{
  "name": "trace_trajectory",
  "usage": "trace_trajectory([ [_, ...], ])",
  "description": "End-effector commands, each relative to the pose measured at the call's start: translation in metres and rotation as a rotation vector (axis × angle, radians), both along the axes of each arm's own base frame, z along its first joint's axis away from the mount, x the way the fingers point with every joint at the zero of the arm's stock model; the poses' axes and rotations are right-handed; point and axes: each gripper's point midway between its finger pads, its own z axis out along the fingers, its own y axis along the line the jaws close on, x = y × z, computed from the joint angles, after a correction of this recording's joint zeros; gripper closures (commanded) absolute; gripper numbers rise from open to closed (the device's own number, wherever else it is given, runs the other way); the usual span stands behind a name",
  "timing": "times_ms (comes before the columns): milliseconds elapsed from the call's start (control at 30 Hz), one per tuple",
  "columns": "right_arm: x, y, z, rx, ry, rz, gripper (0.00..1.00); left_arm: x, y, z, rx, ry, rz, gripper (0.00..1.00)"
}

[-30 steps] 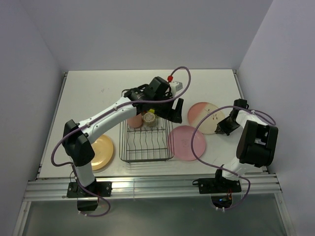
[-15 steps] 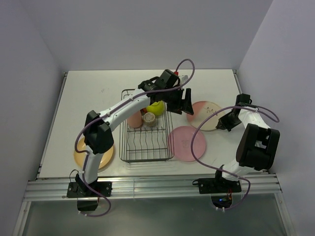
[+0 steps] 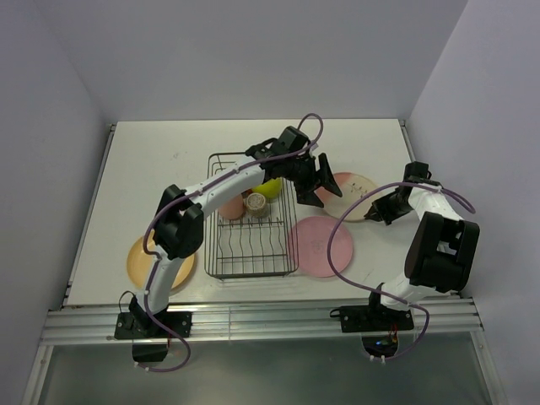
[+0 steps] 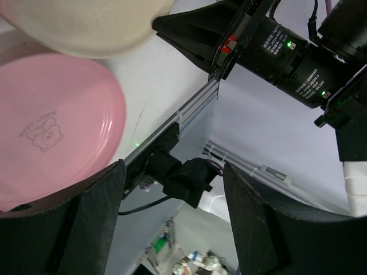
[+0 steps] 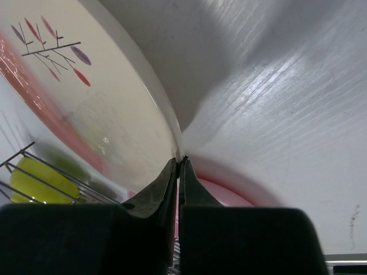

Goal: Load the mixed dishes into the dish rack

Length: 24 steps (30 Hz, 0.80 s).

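The right gripper has its jaws pressed together on the thin rim of the cream plate. The plate rises tilted from the tips, up and to their left, and throws a shadow on the table to their right. Under these jaws lies the edge of the pink plate, and far to their left the green bowl shows blurred behind rack wires. From above, this pinch sits on the side of the cream plate opposite the left gripper, which hangs over the plate's other edge with its jaws spread and nothing between them. Whether they touch the plate I cannot tell. In the left wrist view both fingers stand wide apart. The pink plate lies flat just outside the left-hand finger, the cream plate's rim sits beyond that finger's tip, and the right arm is ahead of the other finger. The rack stands behind the left jaws, on their wrist side, under that forearm. In its far end sit the green bowl, the tan bowl touching it, and a salmon-pink piece whose shape I cannot make out. The orange plate lies well apart from both jaws, beyond the rack by the left arm's base.
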Motion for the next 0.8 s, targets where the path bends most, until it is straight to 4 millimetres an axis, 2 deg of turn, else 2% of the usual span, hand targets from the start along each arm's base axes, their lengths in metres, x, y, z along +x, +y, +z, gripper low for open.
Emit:
trace_trajectory([
  [0, 0.018, 0.011, 0.013, 0.071, -0.077, -0.017, 1.0, -0.003, -0.012, 0.01, -0.051, 0.07, 0.018, 0.26],
  [67, 0.021, 0.011, 0.014, 0.079, -0.082, -0.025, 1.0, -0.004, -0.013, 0.006, -0.039, 0.078, 0.032, 0.26],
  [400, 0.024, 0.016, 0.015, 0.118, -0.082, -0.036, 1.0, -0.013, -0.021, -0.044, 0.047, 0.186, 0.128, 0.26],
  [533, 0.026, 0.018, 0.016, 0.138, -0.085, -0.043, 1.0, -0.006, -0.031, -0.06, 0.05, 0.219, 0.174, 0.27],
  [567, 0.027, 0.018, 0.017, 0.139, -0.088, -0.043, 1.0, -0.003, -0.034, -0.057, 0.041, 0.213, 0.181, 0.27],
  [633, 0.027, 0.019, 0.018, 0.144, -0.086, -0.047, 1.0, 0.002, -0.037, -0.066, 0.06, 0.214, 0.203, 0.28],
  [700, 0.028, 0.02, 0.018, 0.152, -0.085, -0.049, 1.0, 0.007, -0.041, -0.067, 0.06, 0.213, 0.219, 0.28],
  [767, 0.029, 0.02, 0.02, 0.154, -0.09, -0.051, 1.0, 0.01, -0.042, -0.078, 0.075, 0.22, 0.234, 0.28],
])
